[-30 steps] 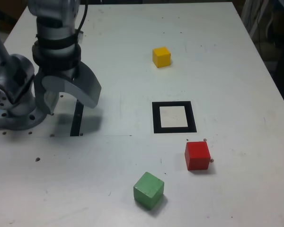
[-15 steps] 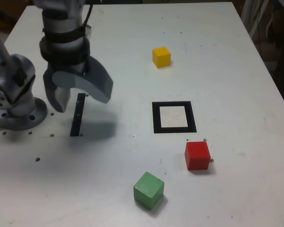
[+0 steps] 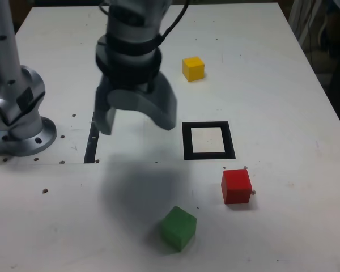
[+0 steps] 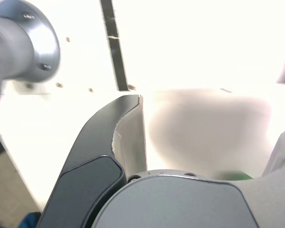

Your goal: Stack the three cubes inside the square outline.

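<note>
I hold my claw (image 3: pixel 137 126) above the surface (image 3: pixel 294 187), its two sides spread wide apart with nothing between them. In the exterior view I hang between the black strip (image 3: pixel 92 141) and the square outline (image 3: pixel 232 140), and my shadow (image 3: pixel 139 190) falls on the surface below me, reaching the green cube (image 3: pixel 178 228).

All three cubes sit on the surface, apart from one another and outside the outline, whose white centre is bare. The green one is nearest the bottom of the exterior view, one edge turned toward its lower side. The red cube (image 3: pixel 236 187) sits just below the outline's lower right corner there, near it. The yellow cube (image 3: pixel 193 68) lies well above the outline in that view. My wrist view catches only a blurred bit of green beside my claw, and the arm's round base (image 4: pixel 31 40).
</note>
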Action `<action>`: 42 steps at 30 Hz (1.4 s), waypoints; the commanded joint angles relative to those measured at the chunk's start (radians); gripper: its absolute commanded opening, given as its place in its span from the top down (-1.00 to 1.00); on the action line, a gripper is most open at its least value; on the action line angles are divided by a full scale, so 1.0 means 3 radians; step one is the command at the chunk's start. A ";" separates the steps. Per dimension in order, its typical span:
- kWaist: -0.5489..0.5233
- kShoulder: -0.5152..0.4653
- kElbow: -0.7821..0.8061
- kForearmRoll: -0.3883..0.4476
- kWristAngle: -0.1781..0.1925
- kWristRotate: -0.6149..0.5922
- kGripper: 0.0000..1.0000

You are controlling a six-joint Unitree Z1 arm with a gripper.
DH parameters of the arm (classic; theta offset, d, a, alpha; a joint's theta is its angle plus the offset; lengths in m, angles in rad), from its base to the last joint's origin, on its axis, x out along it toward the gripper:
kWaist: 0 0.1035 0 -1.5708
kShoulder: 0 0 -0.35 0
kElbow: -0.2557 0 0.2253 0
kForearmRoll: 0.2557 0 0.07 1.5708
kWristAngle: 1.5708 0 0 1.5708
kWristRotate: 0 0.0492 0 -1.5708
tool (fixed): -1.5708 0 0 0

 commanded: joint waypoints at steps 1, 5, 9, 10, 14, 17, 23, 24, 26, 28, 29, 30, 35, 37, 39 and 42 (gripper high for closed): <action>-0.0005 0.0135 -0.0621 0.0000 -0.0003 -0.0010 -0.98; -0.0005 0.0229 -0.0788 -0.0024 0.0019 -0.0003 -0.98; -0.0008 0.0346 -0.0913 -0.0053 0.0030 0.0021 -0.98; -0.0013 0.0388 -0.0939 -0.0071 0.0020 0.0026 -0.98; -0.0031 0.0532 -0.1001 -0.0124 -0.0006 0.0028 -0.98; -0.0036 0.0658 -0.1027 -0.0168 -0.0020 0.0035 -0.98; -0.0042 0.0833 -0.1056 -0.0336 -0.0073 0.0049 -0.98; -0.0045 0.0850 -0.1066 -0.0351 -0.0077 0.0050 -0.98; -0.0053 0.0880 -0.1088 -0.0367 -0.0077 0.0051 -0.97; -0.0061 0.0906 -0.1107 -0.0370 -0.0066 0.0055 -0.96; -0.0063 0.0918 -0.1115 -0.0372 -0.0061 0.0060 -0.96; -0.0064 0.0934 -0.1123 -0.0373 -0.0058 0.0068 -0.95; -0.0065 0.1093 -0.1207 -0.0409 -0.0087 0.0142 -0.91; -0.0063 0.1168 -0.1238 -0.0427 -0.0106 0.0167 -0.87; -0.0057 0.1220 -0.1243 -0.0439 -0.0121 0.0180 -0.83; -0.0047 0.1253 -0.1227 -0.0452 -0.0125 0.0201 -0.80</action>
